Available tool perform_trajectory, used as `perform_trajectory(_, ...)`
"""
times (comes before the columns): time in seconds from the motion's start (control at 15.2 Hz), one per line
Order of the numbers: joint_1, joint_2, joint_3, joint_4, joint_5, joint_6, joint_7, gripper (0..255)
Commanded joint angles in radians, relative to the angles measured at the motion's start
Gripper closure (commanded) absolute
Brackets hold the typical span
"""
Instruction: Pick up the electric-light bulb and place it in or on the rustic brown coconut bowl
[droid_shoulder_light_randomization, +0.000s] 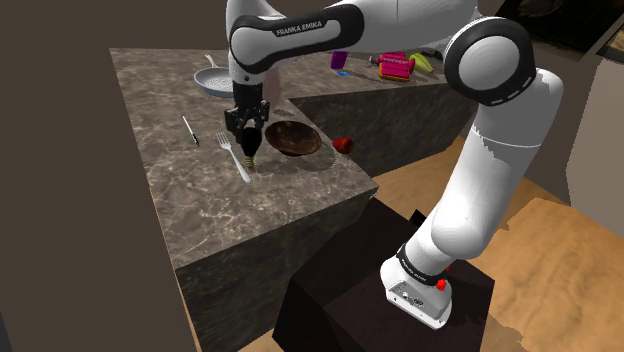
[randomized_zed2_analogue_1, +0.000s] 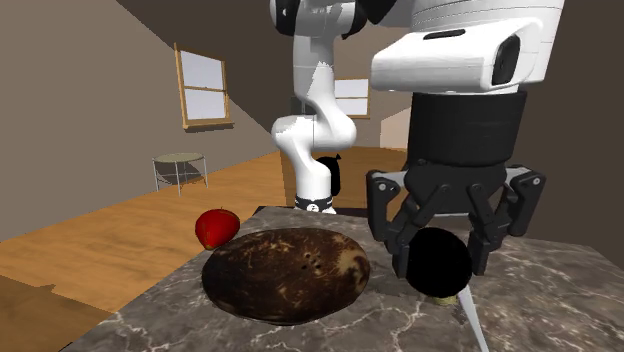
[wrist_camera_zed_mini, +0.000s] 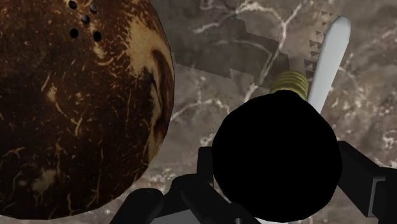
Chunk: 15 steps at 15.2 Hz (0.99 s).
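Bulb (wrist_camera_zed_mini: 273, 159) location: between the two black fingers of the gripper (randomized_zed2_analogue_1: 447, 250), which are closed against the sides of its black globe. The grasp reads as made. Whether the gold screw base touches the marble counter (droid_shoulder_light_randomization: 200, 210) or hangs just above it cannot be told.

Long axis: it runs from the globe down through the screw base, roughly in line with the gripper, with the base pointing at the counter.

Governing relation: the brown coconut bowl (randomized_zed2_analogue_1: 285, 272) sits just beside the held bulb. It lies toward the shoulder view's right and the second exterior view's left, and its rim is near the globe but apart from it. My judgement is that the coming move needs a short lift, then a sideways carry over that rim.

View differences:
- The wrist view shows the white fork (wrist_camera_zed_mini: 327, 57) lying just beside the screw base, with its handle running away from the gripper on the side opposite the bowl.
- The second exterior view shows a red apple (randomized_zed2_analogue_1: 216, 228) beyond the bowl's far edge.
- The shoulder view shows that the arm's last part reaches down steeply, so the bulb hangs near-vertical.
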Motion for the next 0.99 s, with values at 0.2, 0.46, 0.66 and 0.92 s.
perform_trajectory(0.2, -0.002, -0.019, 0.001, 0.045, 0.004, -0.064, -0.002, 255)
perform_trajectory(0.46, -0.002, -0.029, 0.001, 0.086, 0.006, -0.114, -0.001, 255)
perform_trajectory(0.66, -0.002, -0.034, 0.002, 0.120, 0.007, -0.153, 0.000, 255)
perform_trajectory(0.92, -0.016, -0.051, -0.006, 0.139, 0.010, -0.190, -0.022, 255)
